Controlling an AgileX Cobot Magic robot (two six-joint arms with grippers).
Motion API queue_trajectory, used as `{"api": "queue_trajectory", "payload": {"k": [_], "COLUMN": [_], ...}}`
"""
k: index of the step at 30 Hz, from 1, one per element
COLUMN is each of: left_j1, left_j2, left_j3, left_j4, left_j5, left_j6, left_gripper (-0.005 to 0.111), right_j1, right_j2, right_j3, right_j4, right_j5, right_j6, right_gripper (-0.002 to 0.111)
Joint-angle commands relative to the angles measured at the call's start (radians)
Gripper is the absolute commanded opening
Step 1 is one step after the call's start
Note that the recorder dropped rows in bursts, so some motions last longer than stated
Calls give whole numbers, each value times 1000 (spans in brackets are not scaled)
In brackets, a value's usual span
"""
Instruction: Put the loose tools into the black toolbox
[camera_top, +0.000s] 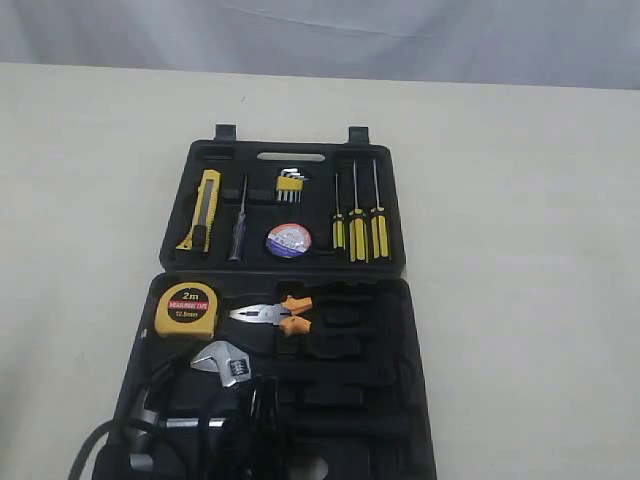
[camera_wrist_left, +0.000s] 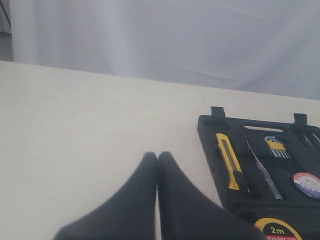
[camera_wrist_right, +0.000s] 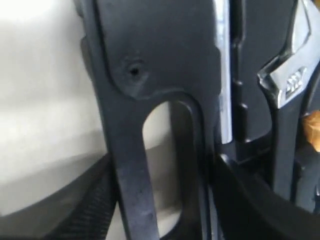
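Toolbox (camera_top: 300, 160): lying open on the table, lid half far, base half near, latches at the far edge.
Knife (camera_top: 201, 210): sitting in its recess at the lid's left.
Tape roll (camera_top: 288, 240): resting in the lid's middle, near the hex keys (camera_top: 290, 185).
Screwdrivers (camera_top: 358, 225): standing in slots at the lid's right.
Tape measure (camera_top: 186, 309): lying in the base's far-left recess.
Pliers (camera_top: 272, 315): lying just right of the tape measure, handles pointing right.
Wrench (camera_top: 226, 362): lying nearer, below the pliers.
Left gripper (camera_wrist_left: 157, 165): hovering over bare table left of the box, fingers pressed together, holding nothing.
Right gripper (camera_wrist_right: 165, 200): working at the box's near-left edge, by its slot handle; jaws straddling the plastic rim, though whether it is gripping cannot be told.
Step in hand: all four loose tools appear seated; the right arm is seemingly attending to the case itself.
Next move: likely closing on the rim and lifting the base half to fold the box shut.
Table (camera_top: 520, 250): plain cream, matte, bare round the box.
Room: pale grey backdrop hanging behind the far edge.
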Motion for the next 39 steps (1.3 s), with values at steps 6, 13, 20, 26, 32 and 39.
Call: {"api": "queue_trajectory", "payload": {"k": [6, 13, 20, 26, 32, 39], "left_j1": [-6, -6, -6, -6, -6, -6], "left_j2": [4, 4, 4, 4, 4, 4], "left_j3": [-5, -5, -5, -5, -5, -5], "left_j4": [4, 4, 4, 4, 4, 4], "left_j5": [1, 1, 1, 1, 1, 1], "left_j6": [0, 0, 0, 0, 0, 0], "left_gripper": [0, 0, 0, 0, 0, 0], "right_j1": [-26, -26, -26, -26, -26, -61], "right_j2": [15, -45, -161, -269, -342, -360], "right_j3": [2, 0, 0, -7, -78, -228], "right_j4": [-47, -58, -46, 53, 76, 68], "right_j5": [9, 57, 138, 190, 275, 340], "right_j6": [11, 12, -32, -126, -249, -427], "right_gripper": [11, -1, -1, -1, -1, -1]}}
